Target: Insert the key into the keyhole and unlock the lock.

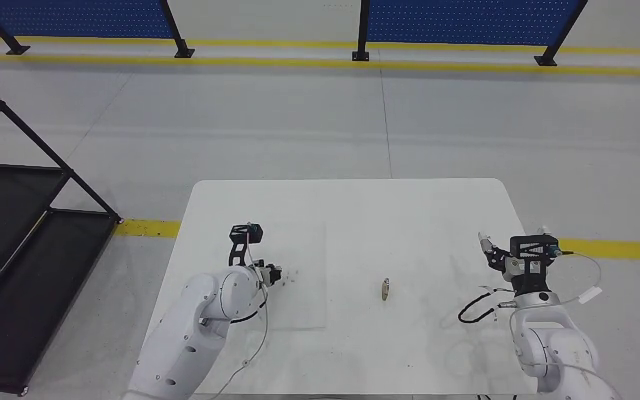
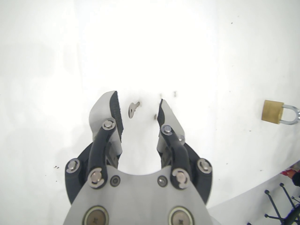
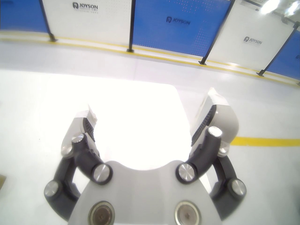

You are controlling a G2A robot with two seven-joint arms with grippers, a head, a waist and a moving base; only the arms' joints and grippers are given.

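Two grippers, both with fingers spread and nothing held. My left gripper [image 2: 137, 99] hangs low over the white table [image 2: 164, 36]. The key [image 2: 133, 110] lies flat on the surface between its fingertips, closer to one ribbed pad [image 2: 116, 108] than to the other and touching neither. The glare there is strong, but I think the round bow points back toward the palm and the blade away from it. The padlock [image 2: 273, 111] rests on its side well off to that gripper's right, its brass body nearer and its steel shackle [image 2: 291, 115] farther. It sits roughly between my two arms, and I cannot make out the keyhole. My right gripper [image 3: 152, 108] sits raised near the table's far right corner, well apart from both things. I judge the key to be light, stiff and thin, and likely to skate on this smooth top, so it may slip or tip as the pads close. I would take it by the bow and leave the whole blade free. The padlock looks dense and rigid but could slide under a push, so it wants pinning across its flat faces.
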